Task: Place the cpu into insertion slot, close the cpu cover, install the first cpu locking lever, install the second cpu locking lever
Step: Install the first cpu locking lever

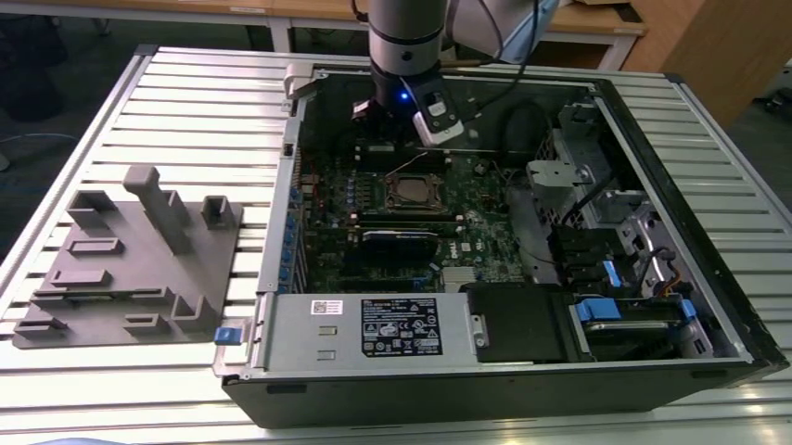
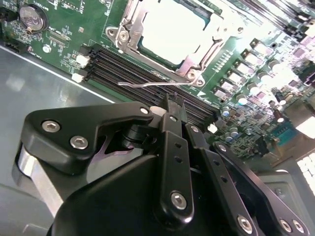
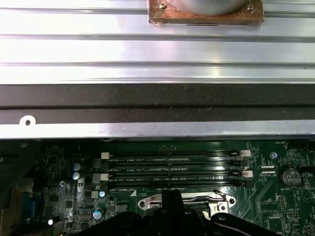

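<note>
The cpu (image 2: 172,24) lies flat in the insertion slot (image 1: 415,192) on the green motherboard. Its metal top shows bright through the window of the cpu cover (image 2: 196,73), which lies down around it. A thin wire locking lever (image 2: 145,85) stands free, stretched over the black memory slots (image 2: 123,66) beside the socket. My gripper (image 2: 172,102) is shut with nothing between its fingers, its tips just at that lever. In the exterior view the gripper (image 1: 393,148) hangs over the socket's far edge. In the first wrist view the gripper (image 3: 170,196) sits in front of the socket frame (image 3: 147,202).
The open computer case (image 1: 285,195) lies on a slatted metal table. A grey parts fixture (image 1: 130,260) sits at the exterior view's left. The power supply (image 1: 371,324) is near the front, with drive bays (image 1: 606,232) at the right. A black card (image 1: 396,239) lies below the socket.
</note>
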